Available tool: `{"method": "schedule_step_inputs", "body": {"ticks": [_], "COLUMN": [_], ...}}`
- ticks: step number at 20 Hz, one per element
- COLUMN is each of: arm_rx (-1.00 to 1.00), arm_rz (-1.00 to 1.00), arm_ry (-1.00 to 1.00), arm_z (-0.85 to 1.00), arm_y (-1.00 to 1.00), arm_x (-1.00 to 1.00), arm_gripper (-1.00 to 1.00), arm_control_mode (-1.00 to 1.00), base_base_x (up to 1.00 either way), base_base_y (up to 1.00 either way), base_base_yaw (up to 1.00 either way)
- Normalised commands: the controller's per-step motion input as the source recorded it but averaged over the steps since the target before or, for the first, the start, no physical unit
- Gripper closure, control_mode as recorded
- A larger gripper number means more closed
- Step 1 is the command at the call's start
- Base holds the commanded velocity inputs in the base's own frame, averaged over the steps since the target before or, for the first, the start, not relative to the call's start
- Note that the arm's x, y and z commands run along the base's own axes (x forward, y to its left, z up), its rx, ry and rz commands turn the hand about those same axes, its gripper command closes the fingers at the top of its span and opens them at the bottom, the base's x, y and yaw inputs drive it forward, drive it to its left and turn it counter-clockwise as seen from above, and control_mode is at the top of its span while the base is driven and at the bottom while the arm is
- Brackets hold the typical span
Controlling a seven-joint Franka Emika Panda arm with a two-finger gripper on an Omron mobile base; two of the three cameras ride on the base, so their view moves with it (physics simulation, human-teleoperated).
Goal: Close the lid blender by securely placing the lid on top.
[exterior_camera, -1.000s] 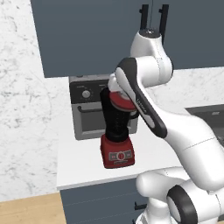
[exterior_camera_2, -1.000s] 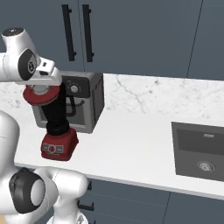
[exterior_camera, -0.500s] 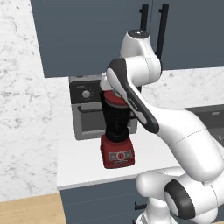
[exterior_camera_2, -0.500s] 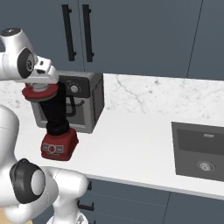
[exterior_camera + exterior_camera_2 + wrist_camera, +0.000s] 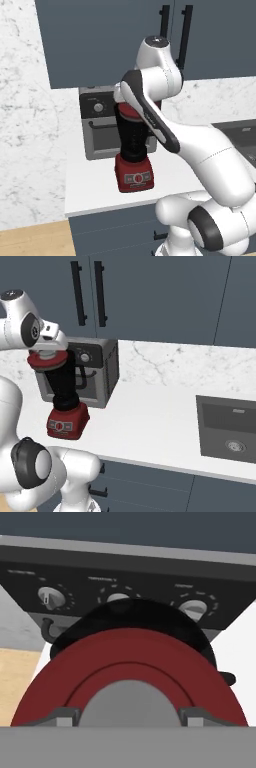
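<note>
I take the blender [image 5: 64,401] as my landmark: it stands on the white counter [image 5: 150,426] near the counter's front edge, a dark jar on a boxy red base with round buttons on its face. Directly behind the blender sits the grey toaster oven [image 5: 95,376], its dials showing above the jar's rim in my hand view.

The lid [image 5: 47,360] is at the top of the blender, off-centre towards the front of the jar's mouth — the red disc sits to the left of the opening in the right base view, and in my hand view its red ring [image 5: 130,677] lies just in front of the dark rim of the jar. It is not yet seated on the rim.

My gripper [image 5: 129,716] is right above the blender, pointing down at it, with my fingertips [image 5: 62,717] set on either side of the grey knob in the lid's centre — they look pressed against it, so I take myself to be clenched on the lid.

Well to the right of the blender, a dark sink [image 5: 230,428] is sunk into the counter. Above and behind the blender hang dark blue cabinets [image 5: 150,301] with black handles.
</note>
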Motion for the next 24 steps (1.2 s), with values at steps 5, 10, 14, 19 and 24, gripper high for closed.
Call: {"method": "schedule_step_inputs", "body": {"ticks": [5,10,14,19,24], "arm_rx": [0.0,0.0,0.0,0.0,0.0], "arm_rz": [-0.03,-0.05,-0.04,-0.04,-0.03], "arm_ry": [-0.12,-0.11,-0.11,-0.13,-0.15], "arm_z": [0.0,0.0,0.0,0.0,0.0], "arm_y": [0.0,-0.02,0.0,0.0,0.0], "arm_x": [0.14,0.27,0.26,0.11,0.0], "arm_gripper": [1.0,1.0,1.0,1.0,1.0], "arm_control_mode": [-1.0,-1.0,-1.0,-1.0,-1.0], "base_base_x": [0.0,0.0,0.0,0.0,0.0], "base_base_y": [0.0,0.0,0.0,0.0,0.0], "base_base_yaw": [0.0,0.0,0.0,0.0,0.0]}}
